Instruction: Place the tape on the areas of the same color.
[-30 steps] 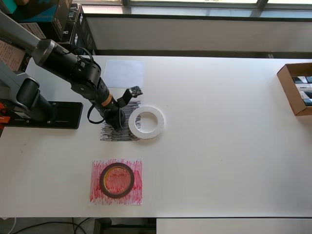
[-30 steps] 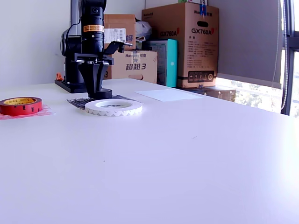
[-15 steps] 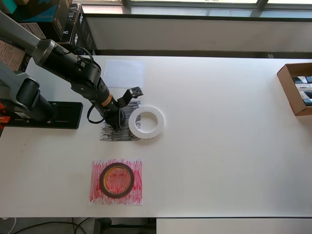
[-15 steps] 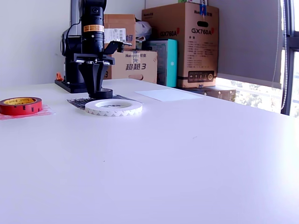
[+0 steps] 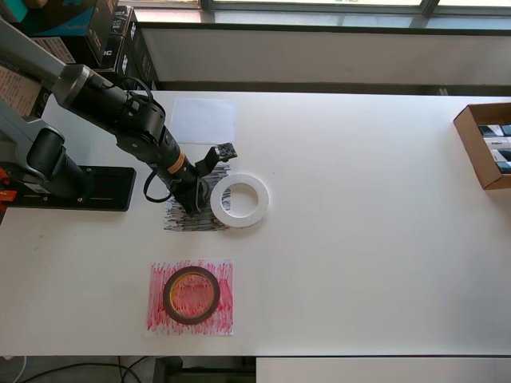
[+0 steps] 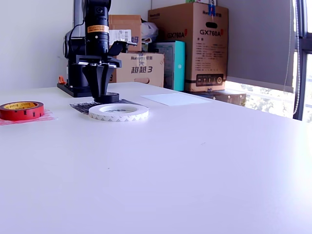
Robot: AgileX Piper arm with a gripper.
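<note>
My gripper (image 5: 194, 203) (image 6: 104, 95) points down over the black scribbled sheet (image 5: 180, 221) (image 6: 80, 106). Its fingers close around the small black roll (image 6: 107, 98), which rests on that sheet; the overhead view hides the roll under the gripper. The wide white ring (image 5: 261, 200) (image 6: 118, 112) lies flat just right of the gripper in the overhead view, overlapping the black sheet's right edge. The dark red roll (image 5: 168, 294) (image 6: 21, 110) sits on the red scribbled sheet (image 5: 224, 319). The plain white sheet (image 5: 204, 120) (image 6: 173, 99) lies bare behind the arm.
The arm's black base plate (image 5: 80, 189) sits at the overhead view's left. An open cardboard box (image 5: 487, 145) stands at the table's right edge. Stacked cartons (image 6: 195, 46) line the wall beyond the table.
The gripper has shifted slightly toward the white ring, with the black roll moving along between its fingers. The other rolls and the sheets stay put.
</note>
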